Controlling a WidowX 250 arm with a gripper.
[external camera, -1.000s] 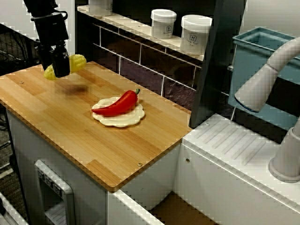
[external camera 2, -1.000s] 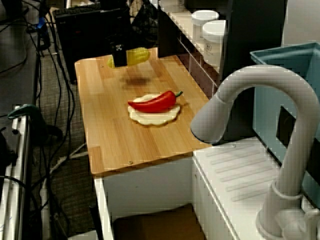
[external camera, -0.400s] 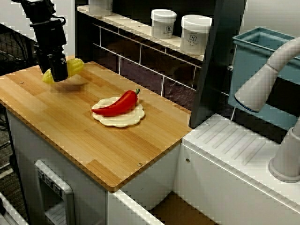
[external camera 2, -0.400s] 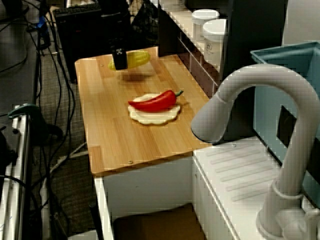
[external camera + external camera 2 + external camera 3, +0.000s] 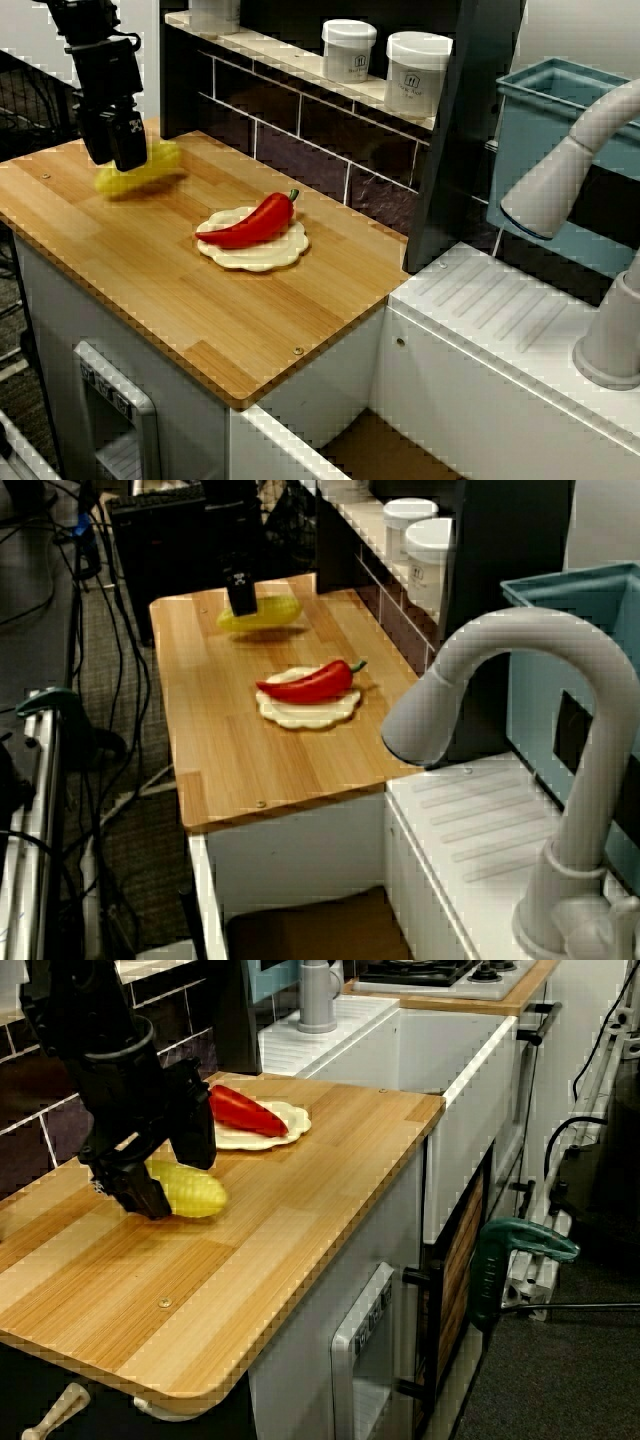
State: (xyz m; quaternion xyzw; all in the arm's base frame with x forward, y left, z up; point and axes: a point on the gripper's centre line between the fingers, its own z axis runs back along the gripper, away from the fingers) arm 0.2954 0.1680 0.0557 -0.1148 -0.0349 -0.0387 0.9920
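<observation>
The pincer (image 5: 172,1178) hangs low over the wooden counter (image 5: 300,1200) with its jaws apart. In the view from the counter's end, one black finger (image 5: 140,1195) stands on the near side of a yellow corn cob (image 5: 197,1193) and the other on its far side. The cob is just above the wood directly under the pincer, with one end between the fingers and the rest poking out sideways. It seems to touch the nearer finger, but whether the other one meets it cannot be told. In the view from the front corner, the cob (image 5: 158,168) shows below and just past the pincer's tip (image 5: 120,160). In the view over the faucet it sits right beneath that tip. Farther along the counter, well apart from the pincer, a cream scalloped plate (image 5: 240,260) carries a red pepper (image 5: 255,220) lying across it. Beyond the plate, on the tiled ledge behind, stand two white jars (image 5: 348,50). Farthest from the pincer are the white drainboard (image 5: 500,300), the grey faucet (image 5: 560,180) and a blue tub (image 5: 540,130).
</observation>
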